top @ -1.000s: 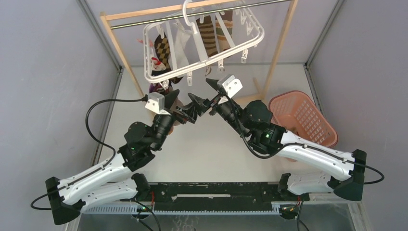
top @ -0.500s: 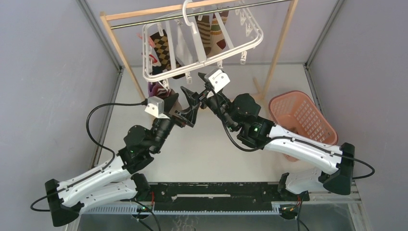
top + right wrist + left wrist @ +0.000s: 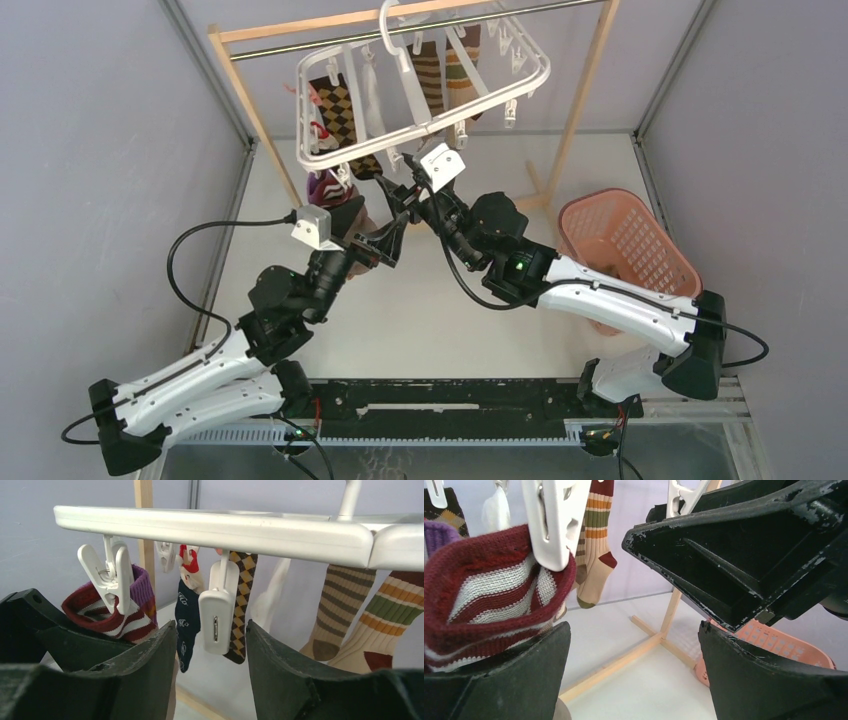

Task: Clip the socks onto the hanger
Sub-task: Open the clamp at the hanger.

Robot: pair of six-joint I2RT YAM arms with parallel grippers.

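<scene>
The white hanger hangs by its hook from the rod, and several socks are clipped to it: brown argyle, striped tan ones, a navy one. A red-and-white striped sock cuff sits in a white clip and rests on top of my left gripper's left finger. My left gripper is open and holds nothing; it is just below the hanger's near left corner. My right gripper is open, with an empty white clip hanging just above its gap.
The wooden rack with its metal rod carries the hanger; its base bars lie on the table. A pink slotted basket stands at the right. The two grippers are close together; the right one's finger fills the upper right of the left wrist view.
My right arm has moved left, bringing its gripper under the hanger's near rail. My left gripper has drawn slightly back and left. The hanger has swung a little.
</scene>
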